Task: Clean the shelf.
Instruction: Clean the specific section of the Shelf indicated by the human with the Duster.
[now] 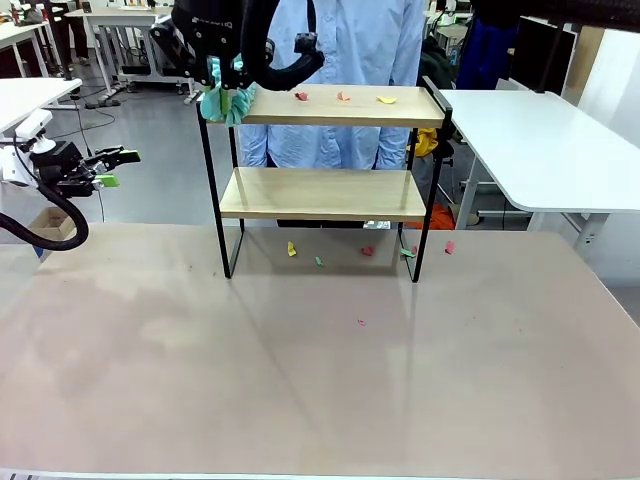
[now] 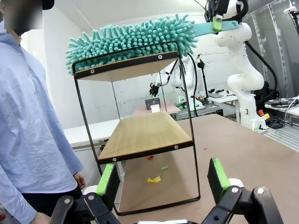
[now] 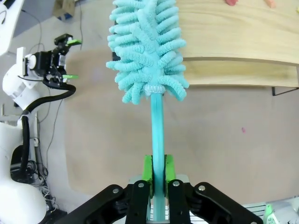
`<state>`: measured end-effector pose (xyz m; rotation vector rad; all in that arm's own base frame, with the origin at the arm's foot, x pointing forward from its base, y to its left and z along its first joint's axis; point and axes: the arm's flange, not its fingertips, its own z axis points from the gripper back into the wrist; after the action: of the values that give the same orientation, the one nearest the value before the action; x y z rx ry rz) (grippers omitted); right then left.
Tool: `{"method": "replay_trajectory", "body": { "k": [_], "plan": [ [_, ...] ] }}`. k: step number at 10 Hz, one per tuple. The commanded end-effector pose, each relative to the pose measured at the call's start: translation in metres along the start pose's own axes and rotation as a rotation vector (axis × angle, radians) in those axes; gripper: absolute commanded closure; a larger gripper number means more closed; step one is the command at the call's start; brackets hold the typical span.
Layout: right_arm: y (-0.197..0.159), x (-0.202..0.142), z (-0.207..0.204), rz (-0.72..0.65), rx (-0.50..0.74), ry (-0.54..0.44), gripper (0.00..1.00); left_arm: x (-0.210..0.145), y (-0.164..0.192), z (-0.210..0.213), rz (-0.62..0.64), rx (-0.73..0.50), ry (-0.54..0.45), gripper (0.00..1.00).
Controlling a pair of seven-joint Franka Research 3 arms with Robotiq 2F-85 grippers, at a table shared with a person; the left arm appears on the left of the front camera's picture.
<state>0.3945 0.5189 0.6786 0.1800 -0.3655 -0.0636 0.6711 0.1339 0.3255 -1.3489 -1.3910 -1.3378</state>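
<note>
The shelf (image 1: 330, 195) is a two-tier rack with a black frame and wooden boards, standing at the table's far middle. Three small coloured scraps (image 1: 343, 97) lie on its top board. My right gripper (image 3: 158, 179) is shut on the handle of a teal fluffy duster (image 3: 145, 51). The duster (image 1: 226, 100) rests on the top board's left end; in the left wrist view the duster (image 2: 131, 39) lies along the top board's end. My left gripper (image 1: 118, 168) hovers open off the table's left edge, and the gripper (image 2: 163, 179) faces the shelf (image 2: 140, 135).
Several coloured scraps (image 1: 367, 250) lie on the table under the shelf, one pink bit (image 1: 361, 323) nearer me. A person in a light blue shirt (image 1: 345, 45) stands behind the shelf. A white table (image 1: 545, 145) stands at right.
</note>
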Motion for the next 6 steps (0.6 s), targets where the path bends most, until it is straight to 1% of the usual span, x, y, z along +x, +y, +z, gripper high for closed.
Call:
{"method": "replay_trajectory", "body": {
  "k": [1, 3, 4, 6],
  "plan": [
    [-0.030, 0.011, -0.006, -0.043, -0.030, 0.050, 0.87, 0.002, -0.001, 0.000, -0.016, -0.009, 0.009, 0.00],
    [-0.070, 0.021, -0.008, -0.078, -0.036, 0.089, 0.87, 0.002, -0.001, 0.000, -0.016, -0.009, 0.009, 0.00],
    [-0.096, 0.027, -0.009, -0.088, -0.036, 0.127, 0.87, 0.002, -0.001, 0.000, -0.016, -0.009, 0.009, 0.00],
    [-0.141, 0.039, -0.007, -0.132, -0.063, 0.150, 0.87, 0.002, -0.001, 0.000, -0.016, -0.009, 0.009, 0.00]
  ]
}}
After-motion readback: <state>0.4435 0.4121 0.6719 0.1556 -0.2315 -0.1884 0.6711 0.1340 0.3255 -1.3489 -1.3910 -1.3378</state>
